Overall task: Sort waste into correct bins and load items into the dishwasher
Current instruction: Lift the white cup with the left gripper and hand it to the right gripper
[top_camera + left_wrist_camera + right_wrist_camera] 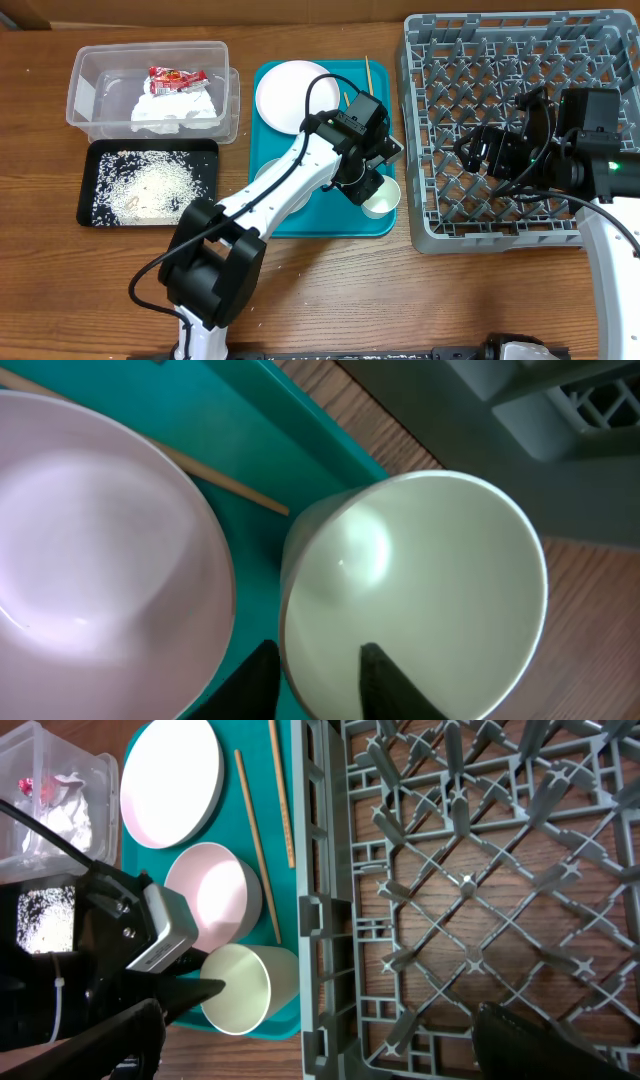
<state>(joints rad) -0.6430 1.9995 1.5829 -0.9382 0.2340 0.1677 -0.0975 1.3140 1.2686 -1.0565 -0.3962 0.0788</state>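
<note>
My left gripper (376, 192) (320, 682) is closing on the small white cup (381, 204) (420, 590) (240, 990). One finger is outside its rim and one inside. The cup is at the near right corner of the teal tray (320, 226). A pale bowl (100, 550) (210, 900) sits just left of it. The round plate (290, 95) (170, 780) and two chopsticks (367, 72) (257, 840) lie farther back. My right gripper (468, 150) (320, 1055) hangs open and empty over the grey dish rack (500, 238) (310, 840).
The clear tub (80, 90) at the back left holds the red wrapper (176, 79) and the white napkin (178, 108). The black tray (90, 190) in front of it holds rice (150, 185). A strip of bare wood separates the teal tray from the rack.
</note>
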